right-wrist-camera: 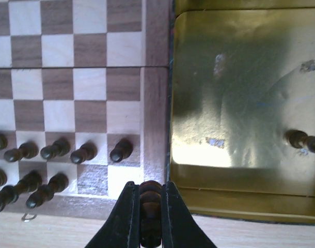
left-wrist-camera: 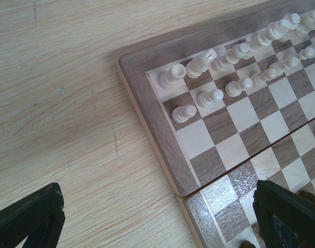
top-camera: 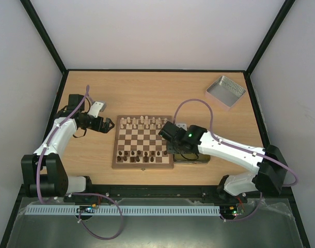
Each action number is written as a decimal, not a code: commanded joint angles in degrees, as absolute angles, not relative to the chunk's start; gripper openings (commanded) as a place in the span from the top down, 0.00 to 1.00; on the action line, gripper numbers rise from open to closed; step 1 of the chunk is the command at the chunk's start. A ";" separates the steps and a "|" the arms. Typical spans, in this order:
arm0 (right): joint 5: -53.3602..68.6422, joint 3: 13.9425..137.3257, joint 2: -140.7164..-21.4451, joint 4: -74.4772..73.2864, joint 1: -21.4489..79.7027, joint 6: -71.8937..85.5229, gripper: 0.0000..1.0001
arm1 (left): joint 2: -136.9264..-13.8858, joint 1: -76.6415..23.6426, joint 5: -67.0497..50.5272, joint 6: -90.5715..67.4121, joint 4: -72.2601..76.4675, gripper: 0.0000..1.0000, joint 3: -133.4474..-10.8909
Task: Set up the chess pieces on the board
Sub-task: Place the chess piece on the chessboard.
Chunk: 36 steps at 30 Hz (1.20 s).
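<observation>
The board (top-camera: 143, 139) lies mid-table, with cream chess pieces (top-camera: 143, 122) along its far rows and dark ones (top-camera: 139, 154) along its near rows. In the right wrist view my right gripper (right-wrist-camera: 150, 187) is shut on a dark chess piece (right-wrist-camera: 151, 198), hanging over the board's near right corner (right-wrist-camera: 153, 129) beside the empty corner squares. Dark pawns (right-wrist-camera: 85, 152) stand just left of it. One more dark piece (right-wrist-camera: 304, 140) lies in the yellow tin (right-wrist-camera: 224, 103). My left gripper (left-wrist-camera: 157, 222) is open and empty at the board's left edge (left-wrist-camera: 162, 139), near the cream pieces (left-wrist-camera: 199, 64).
The yellow tin (top-camera: 191, 158) sits against the board's right side, under the right arm. A silver tray-like lid (top-camera: 225, 92) rests at the far right of the table. Bare wooden tabletop (left-wrist-camera: 69, 103) lies left of the board.
</observation>
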<state>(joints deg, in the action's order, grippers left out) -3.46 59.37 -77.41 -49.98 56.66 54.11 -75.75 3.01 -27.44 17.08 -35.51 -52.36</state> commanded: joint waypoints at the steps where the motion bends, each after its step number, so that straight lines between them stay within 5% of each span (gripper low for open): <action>1: -5.22 62.66 -79.59 -53.83 61.70 59.20 0.98 | -75.61 2.72 -28.14 17.14 -36.10 0.01 -52.03; 11: -4.74 67.01 -89.15 -50.63 69.44 61.45 0.98 | -75.32 2.72 -27.83 16.97 -35.95 0.01 -51.88; 36: -3.47 65.71 -95.72 -44.38 66.65 58.30 0.98 | -75.28 2.81 -27.95 17.01 -35.87 0.01 -51.88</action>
<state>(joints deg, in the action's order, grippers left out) -2.39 66.00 -95.46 -44.71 67.35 59.09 -75.75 3.01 -27.42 17.06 -35.51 -52.36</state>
